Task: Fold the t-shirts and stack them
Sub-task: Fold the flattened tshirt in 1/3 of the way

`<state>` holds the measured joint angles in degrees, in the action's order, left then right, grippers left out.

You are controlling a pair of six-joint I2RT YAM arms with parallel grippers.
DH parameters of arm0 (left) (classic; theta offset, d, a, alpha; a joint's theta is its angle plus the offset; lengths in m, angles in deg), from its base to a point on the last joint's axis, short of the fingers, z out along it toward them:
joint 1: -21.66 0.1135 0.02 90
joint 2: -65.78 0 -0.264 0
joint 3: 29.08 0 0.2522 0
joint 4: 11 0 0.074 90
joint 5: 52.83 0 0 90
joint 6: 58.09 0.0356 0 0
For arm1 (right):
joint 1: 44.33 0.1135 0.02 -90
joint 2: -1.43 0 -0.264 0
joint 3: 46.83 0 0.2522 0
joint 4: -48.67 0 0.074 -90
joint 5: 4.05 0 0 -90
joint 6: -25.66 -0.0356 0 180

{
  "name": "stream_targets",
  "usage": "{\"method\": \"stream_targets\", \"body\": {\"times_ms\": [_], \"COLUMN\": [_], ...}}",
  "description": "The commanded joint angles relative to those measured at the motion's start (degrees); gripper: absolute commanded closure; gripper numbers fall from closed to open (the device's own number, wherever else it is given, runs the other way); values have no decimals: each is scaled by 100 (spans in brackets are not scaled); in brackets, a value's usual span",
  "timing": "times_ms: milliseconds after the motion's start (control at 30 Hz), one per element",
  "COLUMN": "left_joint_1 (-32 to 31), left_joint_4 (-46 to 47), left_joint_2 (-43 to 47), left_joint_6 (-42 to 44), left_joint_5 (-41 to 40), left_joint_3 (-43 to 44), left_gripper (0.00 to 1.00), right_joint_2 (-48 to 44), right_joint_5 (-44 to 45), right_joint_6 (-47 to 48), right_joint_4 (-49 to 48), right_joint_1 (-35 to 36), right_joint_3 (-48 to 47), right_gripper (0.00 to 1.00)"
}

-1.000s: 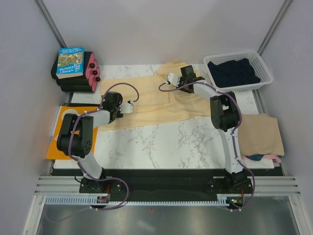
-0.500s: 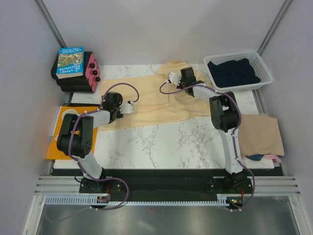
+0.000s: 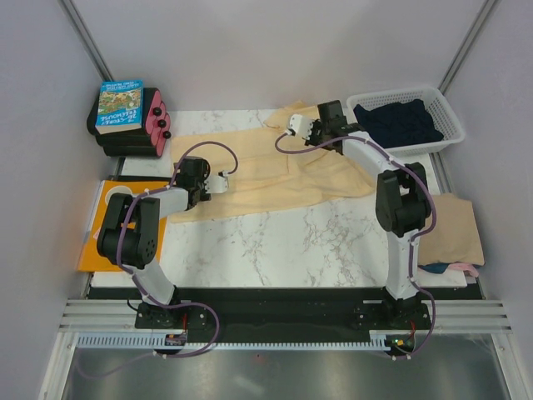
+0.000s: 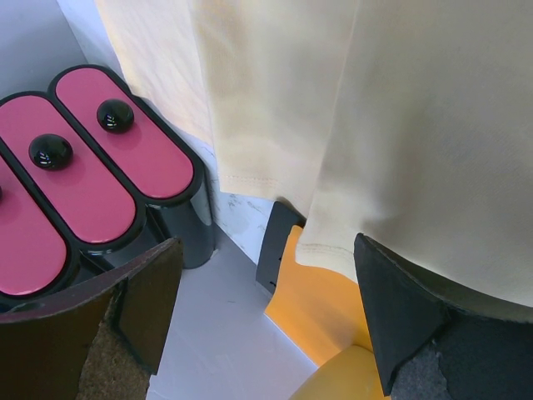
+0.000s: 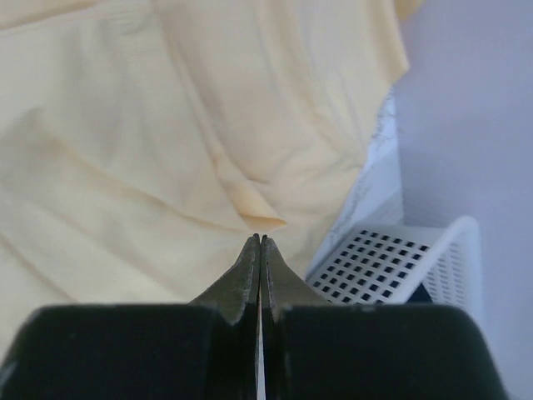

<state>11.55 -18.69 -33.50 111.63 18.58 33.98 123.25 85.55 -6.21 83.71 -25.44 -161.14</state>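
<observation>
Left tool [image 4: 266, 246]: fingers spread wide apart, nothing caught between them, sitting right at the left end of the pale yellow t-shirt [image 3: 250, 171].
Ahead of the left tool: the shirt's hem runs across between the fingers. The pink-topped black cases [image 4: 100, 158] are off to the left in its wrist view, and the orange sheet [image 3: 100, 242] shows just past the hem.
Right tool [image 5: 262, 242]: fingers pressed tight together, clamped on a small peak of yellow cloth at the tips, creases running out from the pinch.
Just right of the right tool: the white basket [image 3: 450, 125], with the dark navy t-shirt [image 3: 398, 123] heaped inside.
Pale yellow t-shirt: stretched over the far half of the counter [image 3: 275, 242] from one tool to the other, rumpled near the right tool.
Well behind the right tool: the tan t-shirt [image 3: 445, 229], lying flat at the counter's right edge beside that arm, and the pink t-shirt [image 3: 466, 268] peeking from under its near edge.
Far left of the left tool: a book [image 3: 121, 106] lying on top of the cases.
</observation>
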Motion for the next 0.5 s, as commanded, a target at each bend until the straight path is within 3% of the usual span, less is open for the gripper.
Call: {"method": "stream_targets", "body": {"times_ms": [0, 133, 467], "left_joint_1": [-35, -70, -79], "left_joint_4": [97, 79, 53], "left_joint_2": [-73, -74, -65], "left_joint_6": [-194, -194, -185], "left_joint_5": [-66, -75, -92], "left_joint_3": [194, 238, 229], "left_gripper": [10, 10, 10], "right_joint_2": [34, 385, 931], "right_joint_5": [-943, -1137, -1058], "right_joint_6": [375, 392, 340], "right_joint_4": [1685, 2090, 2038], "right_joint_1": [-26, -61, -70], "right_joint_3": [-280, -553, -1001], "right_gripper": [100, 100, 100]}}
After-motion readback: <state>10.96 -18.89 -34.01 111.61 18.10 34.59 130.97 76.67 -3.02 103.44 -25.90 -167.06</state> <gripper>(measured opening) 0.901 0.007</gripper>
